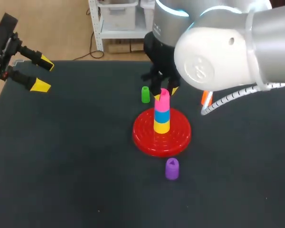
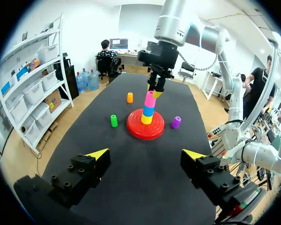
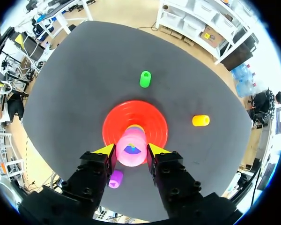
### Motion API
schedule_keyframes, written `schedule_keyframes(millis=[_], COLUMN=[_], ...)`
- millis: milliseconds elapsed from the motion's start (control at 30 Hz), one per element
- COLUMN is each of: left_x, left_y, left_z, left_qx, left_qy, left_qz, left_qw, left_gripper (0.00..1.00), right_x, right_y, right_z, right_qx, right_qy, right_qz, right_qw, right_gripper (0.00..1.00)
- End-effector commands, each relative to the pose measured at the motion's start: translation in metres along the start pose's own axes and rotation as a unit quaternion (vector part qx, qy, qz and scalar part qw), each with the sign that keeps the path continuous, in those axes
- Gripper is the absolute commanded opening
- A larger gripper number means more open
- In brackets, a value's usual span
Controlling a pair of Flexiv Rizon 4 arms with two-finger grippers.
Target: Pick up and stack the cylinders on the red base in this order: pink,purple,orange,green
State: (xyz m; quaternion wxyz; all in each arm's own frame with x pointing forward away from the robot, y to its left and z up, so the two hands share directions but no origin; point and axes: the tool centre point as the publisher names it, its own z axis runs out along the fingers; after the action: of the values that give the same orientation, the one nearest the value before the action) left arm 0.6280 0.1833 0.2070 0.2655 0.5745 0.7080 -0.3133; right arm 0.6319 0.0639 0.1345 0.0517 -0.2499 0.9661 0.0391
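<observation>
A dark, matte table [image 1: 61,180] fills the scene. Near its middle a yellow cylinder [image 1: 162,126] stands upright, with a blue cylinder [image 1: 162,115] stacked directly on it.

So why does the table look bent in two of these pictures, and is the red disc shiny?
Both wrist views: a fisheye lens bows the edges of the table; in the right wrist view the pink cylinder held in the right pincer looms large. Head view: those edges run straight, and light leaves pale glints on the ridges of the red base and on the white shell of the right arm.
</observation>
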Motion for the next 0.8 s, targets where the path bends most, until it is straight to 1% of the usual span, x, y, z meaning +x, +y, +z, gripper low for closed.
schedule_keyframes(millis=[33, 100, 167, 200, 233, 267, 433, 533, 700, 800], left_x=[0.001, 0.001, 0.001, 0.001, 0.001, 0.001, 0.001, 0.001, 0.001, 0.001], left_y=[0.0, 0.0, 0.0, 0.0, 0.0, 0.0, 0.0, 0.0, 0.0, 0.0], left_z=[0.001, 0.001, 0.001, 0.001, 0.001, 0.001, 0.001, 0.001, 0.001, 0.001], left_qx=[-0.001, -0.001, -0.001, -0.001, -0.001, -0.001, -0.001, -0.001, -0.001, -0.001], left_qy=[-0.001, -0.001, -0.001, -0.001, -0.001, -0.001, -0.001, -0.001, -0.001, -0.001], left_qz=[0.001, 0.001, 0.001, 0.001, 0.001, 0.001, 0.001, 0.001, 0.001, 0.001], left_qw=[1.0, 1.0, 1.0, 1.0, 1.0, 1.0, 1.0, 1.0, 1.0, 1.0], left_gripper=[1.0, 1.0, 1.0, 1.0, 1.0, 1.0, 1.0, 1.0, 1.0, 1.0], right_x=[0.001, 0.001, 0.0, 0.0, -0.002, -0.003, -0.006, -0.009, -0.014, -0.015], right_y=[0.001, 0.001, 0.002, 0.002, 0.002, 0.001, -0.008, -0.017, -0.035, -0.049], right_z=[0.012, 0.016, 0.017, 0.016, 0.014, 0.011, -0.009, -0.025, -0.047, -0.054], right_qx=[0.001, 0.0, -0.009, -0.012, -0.015, -0.019, -0.021, -0.022, -0.028, -0.03], right_qy=[0.0, 0.004, -0.001, -0.003, -0.008, -0.015, -0.039, -0.063, -0.097, -0.106], right_qz=[0.001, 0.005, 0.005, 0.004, 0.007, 0.011, 0.026, 0.033, 0.049, 0.058], right_qw=[1.0, 1.0, 1.0, 1.0, 1.0, 1.0, 0.999, 0.997, 0.994, 0.992], right_gripper=[0.0, 0.0, 0.0, 0.04, 0.41, 1.0, 1.0, 1.0, 1.0, 1.0])
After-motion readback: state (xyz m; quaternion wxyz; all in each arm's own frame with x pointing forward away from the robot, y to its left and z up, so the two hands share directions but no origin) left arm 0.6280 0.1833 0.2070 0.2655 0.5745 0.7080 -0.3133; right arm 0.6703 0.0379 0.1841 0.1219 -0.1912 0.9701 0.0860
